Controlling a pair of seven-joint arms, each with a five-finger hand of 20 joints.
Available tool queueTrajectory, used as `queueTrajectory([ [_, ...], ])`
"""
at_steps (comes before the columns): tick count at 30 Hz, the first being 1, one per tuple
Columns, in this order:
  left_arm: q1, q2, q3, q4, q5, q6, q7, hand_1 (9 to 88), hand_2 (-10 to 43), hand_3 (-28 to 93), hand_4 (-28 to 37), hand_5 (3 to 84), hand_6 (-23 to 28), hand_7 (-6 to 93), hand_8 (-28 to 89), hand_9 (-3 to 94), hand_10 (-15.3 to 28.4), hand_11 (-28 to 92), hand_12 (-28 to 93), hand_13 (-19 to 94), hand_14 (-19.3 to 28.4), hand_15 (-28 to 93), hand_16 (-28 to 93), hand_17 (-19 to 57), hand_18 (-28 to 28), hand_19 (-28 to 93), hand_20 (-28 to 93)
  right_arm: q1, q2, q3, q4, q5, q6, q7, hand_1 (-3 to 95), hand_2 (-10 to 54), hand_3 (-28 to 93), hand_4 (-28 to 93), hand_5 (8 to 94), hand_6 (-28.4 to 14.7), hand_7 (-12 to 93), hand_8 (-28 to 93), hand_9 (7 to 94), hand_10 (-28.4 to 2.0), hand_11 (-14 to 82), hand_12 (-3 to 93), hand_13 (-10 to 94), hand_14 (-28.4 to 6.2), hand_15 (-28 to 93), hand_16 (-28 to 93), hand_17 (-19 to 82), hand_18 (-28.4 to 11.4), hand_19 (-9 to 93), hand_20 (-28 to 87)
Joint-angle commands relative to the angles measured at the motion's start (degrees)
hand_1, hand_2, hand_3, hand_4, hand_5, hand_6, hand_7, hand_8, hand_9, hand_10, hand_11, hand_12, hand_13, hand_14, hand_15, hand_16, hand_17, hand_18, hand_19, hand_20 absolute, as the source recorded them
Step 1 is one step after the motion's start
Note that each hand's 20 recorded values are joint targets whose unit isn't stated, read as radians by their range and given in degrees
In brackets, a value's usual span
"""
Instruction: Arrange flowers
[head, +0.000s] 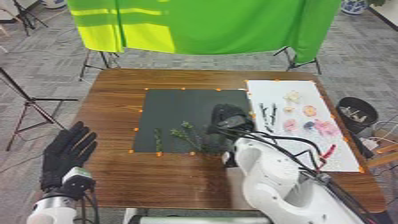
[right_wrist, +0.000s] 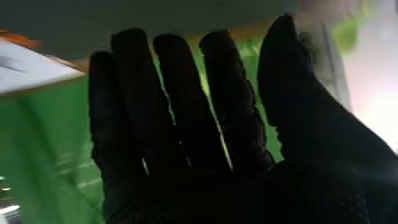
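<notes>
In the head view, I saw the left hand open and empty at the table's edge. The right hand was by the black mat's right side. Green stems lay on the mat, pink flowers on the white sheet.

In the right wrist view, the right hand was partly open, empty.

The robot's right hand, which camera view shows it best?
The right wrist view: the right hand is large and near there, with its straight fingers and thumb clearly outlined. The head view shows it smaller, dark against the dark mat, but tells where it is: beside the white sheet.
</notes>
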Motion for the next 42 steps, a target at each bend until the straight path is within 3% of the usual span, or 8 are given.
queueTrajectory([
  [1, 0.27, -0.3, 0.0, -0.07, -0.17, -0.93, -0.3, 31.3, 14.8, 70, -28.3, 43.2, 10.2, 16.1, -9, 33.4, 15.8, 30, 10, 25, 17.1, 45, -10, -6.9, 15.9, 40, 9, -4.51, -0.48, 2.67, 1.05, 3.81, -6.64, -3.43, 44.2, 1.3, 81, -26, 69.8, -4.7, 25, 0, 66.3, -19.4, 18.0, 16.4, 50, -18.3, 40, 14, 14, -23.2, 60, 16],
  [11, 0.0, -0.74, 0.95, -0.07, 0.04, -1.52, -2.12, 30.6, 16.3, 70, -28.3, 43.3, 10.2, 16.0, -9, 33.4, 15.8, 30, 10, 25, 17.1, 45, -10, -6.9, 15.9, 40, 9, -2.56, -3.92, -2.13, 1.62, -1.09, -8.42, -7.8, 47.8, 7.2, 79, -28, 69.4, -1.8, 23, -2, 65.2, -17.1, 16.9, 16.4, 50, -16.3, 38, 15, 13, -21.7, 57, 17],
  [14, -0.39, -0.65, 1.08, 0.03, -1.54, -1.97, -1.75, 30.5, 16.5, 70, -28.3, 43.3, 10.2, 15.9, -9, 33.4, 15.9, 30, 10, 25, 17.2, 45, -10, -6.9, 15.9, 40, 9, -1.95, -4.59, -3.08, 1.54, -2.4, -9.28, -8.67, 47.7, 7.6, 79, -28, 69.2, -1.8, 23, -1, 65.3, -16.9, 16.9, 16.5, 50, -16.2, 38, 16, 13, -21.7, 57, 18],
  [16, -0.41, -0.87, 0.86, 0.11, -0.95, -1.91, -2.22, 30.4, 16.6, 70, -28.3, 43.3, 10.2, 16.0, -9, 33.4, 15.8, 30, 10, 25, 17.2, 45, -10, -6.9, 15.9, 40, 9, -2.04, -4.44, -3.45, 1.23, -2.72, -9.49, -8.8, 47.6, 7.7, 79, -28, 69.0, -1.8, 23, -1, 65.4, -16.9, 17.0, 16.5, 50, -16.2, 39, 16, 13, -21.6, 57, 18],
  [25, 0.48, -1.22, 0.33, 0.01, -1.69, -2.08, -1.86, 30.2, 16.8, 70, -28.3, 43.4, 10.2, 15.8, -9, 33.5, 15.9, 30, 10, 25, 17.2, 45, -10, -6.9, 15.9, 40, 9, -3.85, -1.23, -0.95, -1.51, -0.52, -9.03, -5.98, 46.5, 7.1, 79, -28, 68.4, -2.2, 23, -2, 65.5, -17.0, 17.0, 16.6, 50, -16.3, 39, 16, 12, -21.9, 56, 19],
  [32, 0.72, -0.74, 0.14, -0.11, -1.6, -2.41, -0.77, 30.0, 16.9, 70, -28.3, 43.5, 10.3, 15.8, -9, 33.5, 15.9, 30, 10, 25, 17.2, 45, -10, -6.9, 16.0, 40, 9, -9.03, 2.88, 5.48, -6.27, 1.28, -2.44, -3.43, 36.2, 3.0, 83, -25, 69.2, -4.4, 20, -4, 66.5, -19.2, 17.0, 16.2, 52, -17.8, 40, 16, 12, -22.8, 56, 20],
  [37, 0.27, -0.62, 0.44, -0.15, -1.05, -2.55, -0.37, 30.0, 16.9, 70, -28.3, 43.4, 10.2, 15.8, -9, 33.5, 15.9, 30, 10, 25, 17.2, 45, -10, -6.9, 15.9, 40, 9, -8.27, 3.67, 9.57, -2.66, -0.36, 7.6, 1.4, 31.7, -1.0, 81, -23, 63.9, -5.0, 19, -13, 64.3, -19.7, 16.6, 16.2, 52, -18.1, 40, 15, 15, -23.2, 59, 20],
  [42, -0.66, -0.67, 1.03, 0.16, -1.11, -2.9, -0.41, 30.0, 16.9, 70, -28.3, 43.4, 10.2, 15.8, -9, 33.5, 15.9, 29, 10, 25, 17.2, 45, -10, -6.9, 15.9, 40, 9, -6.41, 3.03, 12.47, 1.42, -2.0, 9.1, 6.23, 29.2, -7.3, 78, -24, 58.7, -7.3, 16, -12, 61.1, -20.5, 16.7, 16.0, 52, -18.5, 41, 15, 16, -23.9, 63, 19],
])
